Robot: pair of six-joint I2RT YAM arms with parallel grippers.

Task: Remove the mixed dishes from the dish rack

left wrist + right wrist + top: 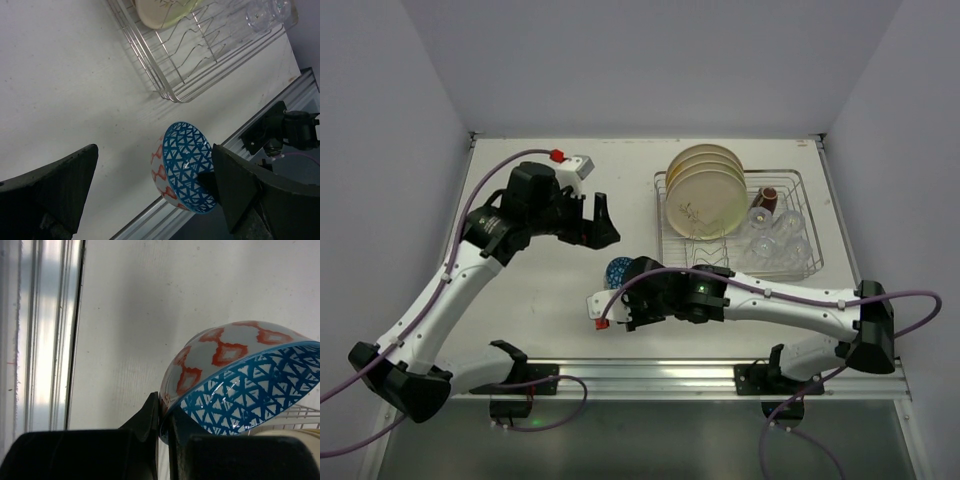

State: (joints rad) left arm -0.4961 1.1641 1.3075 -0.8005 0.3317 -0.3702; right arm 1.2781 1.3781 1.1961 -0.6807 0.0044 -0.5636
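My right gripper (pixel 626 278) is shut on the rim of the small blue-patterned bowl (pixel 617 270), one finger inside and one outside. It holds the bowl tilted on its side, left of the dish rack's (pixel 798 182) near-left corner. The pinch shows in the right wrist view (pixel 165 416), with the bowl (pixel 235 365) white with red marks outside. My left gripper (pixel 605 222) is open and empty above the table, behind the bowl (pixel 185 170). Cream plates (pixel 705 188) stand in the rack, with the brown mug (pixel 768 198) and clear tumblers (pixel 778 242) at its right.
A metal rail (pixel 670 375) runs along the table's near edge, with black clamps (pixel 280 127) on it. The rack's wire wall (pixel 165 75) lies just beyond the bowl. Grey walls close the left, right and back sides.
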